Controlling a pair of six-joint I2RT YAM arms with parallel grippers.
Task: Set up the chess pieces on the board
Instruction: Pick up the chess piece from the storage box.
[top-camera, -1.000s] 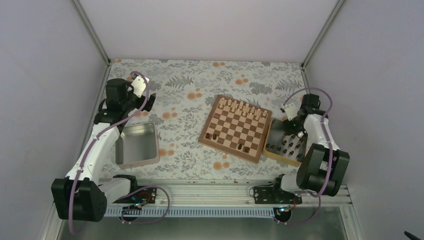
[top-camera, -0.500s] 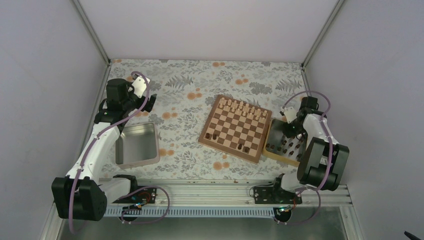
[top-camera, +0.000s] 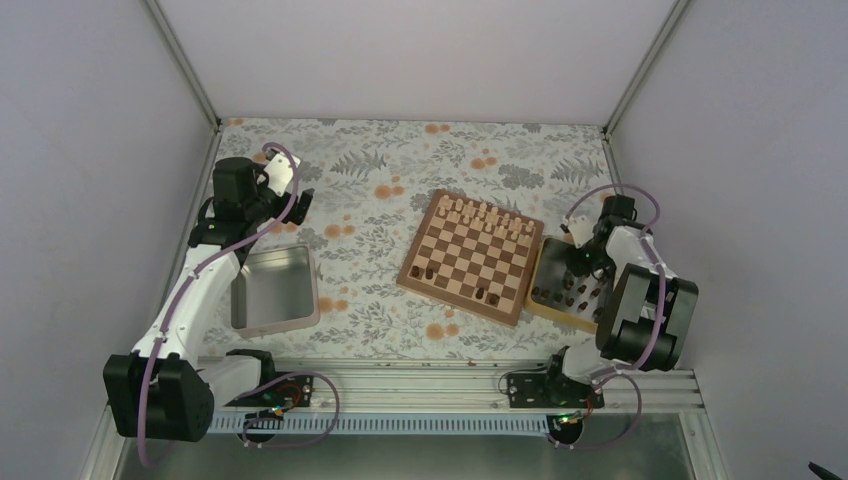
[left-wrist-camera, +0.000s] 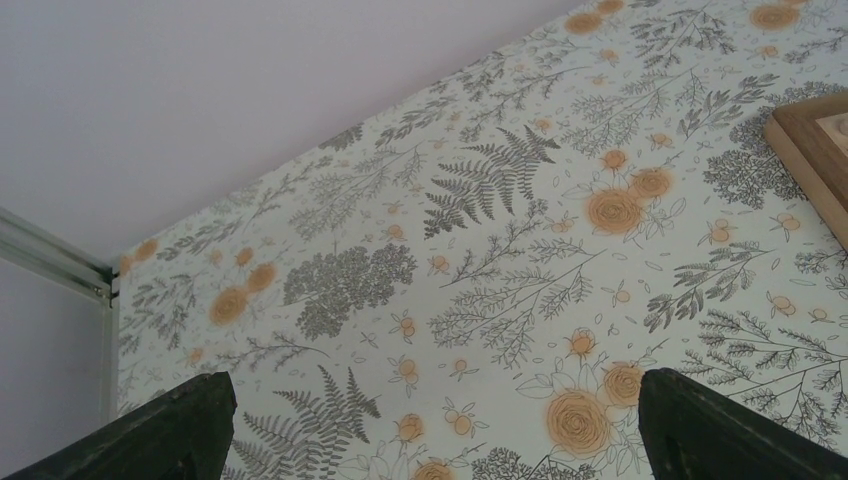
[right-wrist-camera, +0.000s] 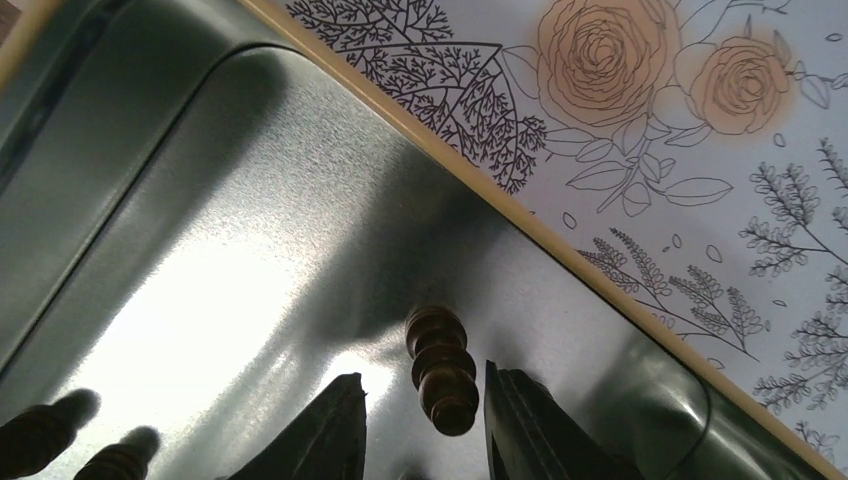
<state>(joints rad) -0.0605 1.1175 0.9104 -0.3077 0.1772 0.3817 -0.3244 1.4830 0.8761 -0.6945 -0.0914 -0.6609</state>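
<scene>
My right gripper (right-wrist-camera: 422, 385) straddles one dark chess piece (right-wrist-camera: 440, 375) in the tray (right-wrist-camera: 200, 250), jaws apart with a gap showing. The top view hides this.

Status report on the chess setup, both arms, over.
Left tool open, empty, over the cloth. Right tool open, straddling one dark piece in the tray. Board holds few dark pieces. Other tray pieces stand apart.
</scene>
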